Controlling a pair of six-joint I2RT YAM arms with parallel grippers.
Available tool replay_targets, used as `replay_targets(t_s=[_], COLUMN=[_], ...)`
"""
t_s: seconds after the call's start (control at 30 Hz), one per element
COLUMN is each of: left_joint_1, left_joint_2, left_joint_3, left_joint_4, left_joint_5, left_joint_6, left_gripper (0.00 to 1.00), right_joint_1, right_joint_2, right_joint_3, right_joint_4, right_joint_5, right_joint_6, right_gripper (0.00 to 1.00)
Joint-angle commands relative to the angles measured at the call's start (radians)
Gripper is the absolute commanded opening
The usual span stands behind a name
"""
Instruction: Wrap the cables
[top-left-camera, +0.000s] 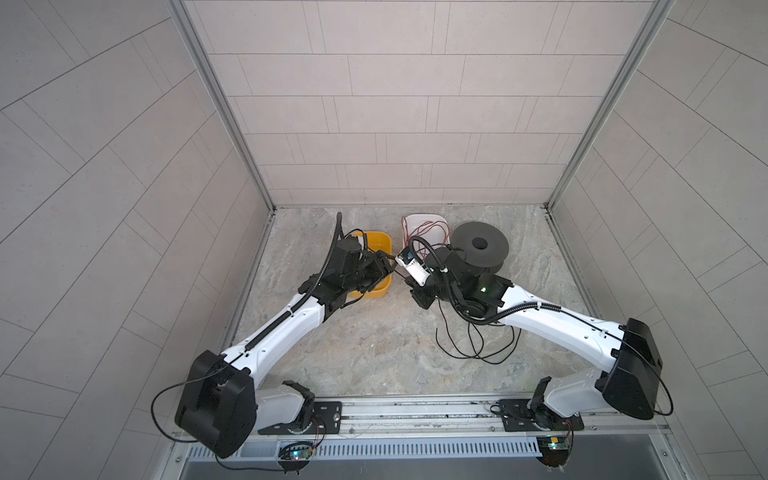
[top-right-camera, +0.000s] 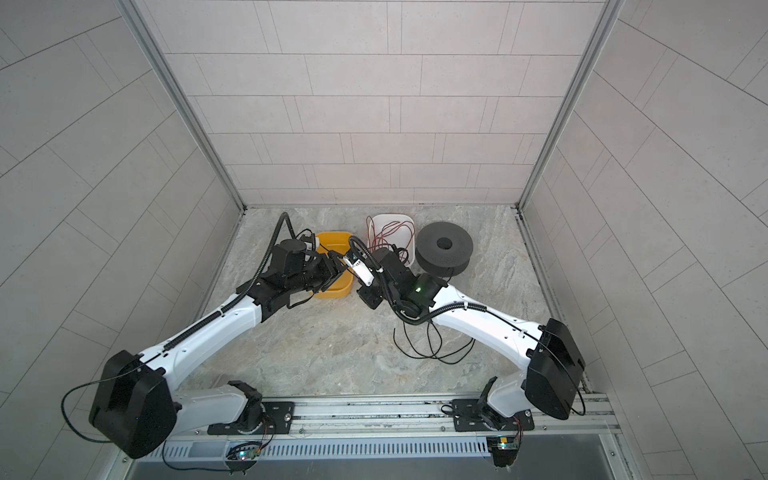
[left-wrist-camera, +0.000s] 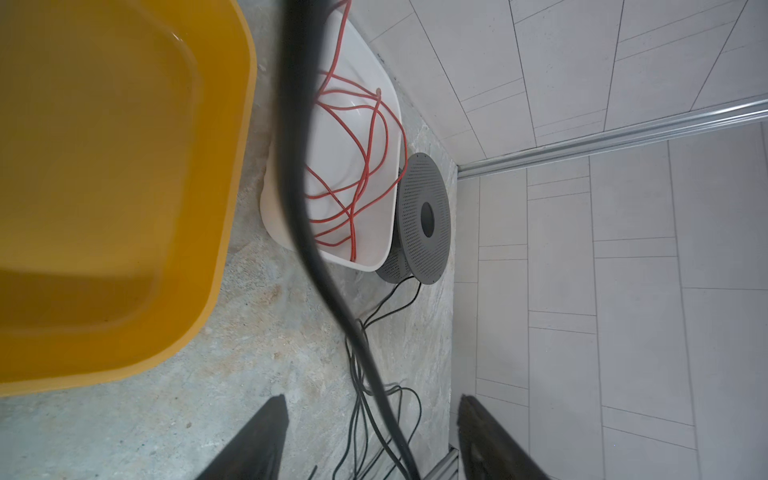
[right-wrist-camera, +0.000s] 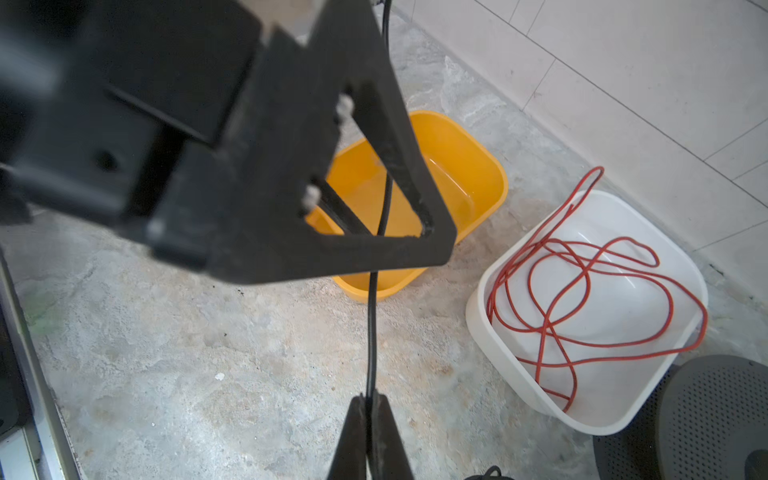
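Note:
The cables are one thin black wire. Its loose loops (top-left-camera: 478, 347) (top-right-camera: 436, 347) lie on the floor under the right arm, and one strand runs to the dark grey perforated spool (top-left-camera: 480, 245) (left-wrist-camera: 424, 216). My right gripper (right-wrist-camera: 369, 400) (top-left-camera: 408, 284) is shut on a stretch of the wire (right-wrist-camera: 374, 316), which rises taut from its tips. That stretch (left-wrist-camera: 324, 282) crosses the gap of my left gripper (left-wrist-camera: 372, 409) (top-left-camera: 387, 269). The left fingers (left-wrist-camera: 266, 440) stand apart on either side of it without touching it. The two grippers meet tip to tip beside the yellow tub.
A yellow tub (top-left-camera: 378, 239) (right-wrist-camera: 457, 166) sits under the left gripper. A white tub (top-right-camera: 390, 218) (right-wrist-camera: 482, 316) behind the grippers holds a tangled red wire (right-wrist-camera: 582, 291). The spool (top-right-camera: 444, 247) stands to its right near the back wall.

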Motion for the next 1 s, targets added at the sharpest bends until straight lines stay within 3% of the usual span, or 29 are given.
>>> replay_targets(t_s=[0.0, 0.07, 0.2, 0.27, 0.37, 0.43, 0.57, 0.8, 0.97], left_joint_1=[-0.003, -0.003, -0.001, -0.001, 0.001, 0.009, 0.028, 0.093, 0.150], left_joint_2=[0.008, 0.011, -0.016, -0.040, -0.086, -0.107, -0.113, -0.129, -0.159], left_joint_3=[0.027, 0.027, 0.052, 0.087, 0.111, 0.136, 0.188, 0.261, 0.333], left_joint_4=[0.033, 0.032, -0.013, -0.083, -0.132, -0.177, -0.248, -0.328, -0.432], left_joint_5=[-0.058, -0.055, -0.073, -0.111, -0.166, -0.185, -0.156, -0.096, -0.124], left_joint_6=[-0.010, -0.010, 0.026, 0.078, 0.136, 0.172, 0.227, 0.285, 0.380], left_gripper=[0.57, 0.42, 0.00, 0.00, 0.00, 0.00, 0.00, 0.00, 0.00], right_joint_1=[0.020, 0.026, 0.031, 0.031, 0.031, 0.028, 0.013, -0.009, -0.098], right_joint_2=[0.012, 0.017, 0.010, -0.002, -0.048, -0.088, -0.161, -0.260, -0.370], right_joint_3=[0.011, 0.014, 0.003, 0.000, -0.019, -0.038, -0.079, -0.210, -0.318], right_joint_4=[0.039, 0.045, 0.056, 0.043, 0.016, -0.012, -0.097, -0.170, -0.213], right_joint_5=[-0.011, -0.012, 0.015, 0.054, 0.092, 0.123, 0.162, 0.252, 0.247], right_joint_6=[0.008, 0.012, 0.029, 0.046, 0.075, 0.104, 0.163, 0.236, 0.346], right_gripper=[0.00, 0.00, 0.00, 0.05, 0.35, 0.50, 0.70, 0.72, 0.68])
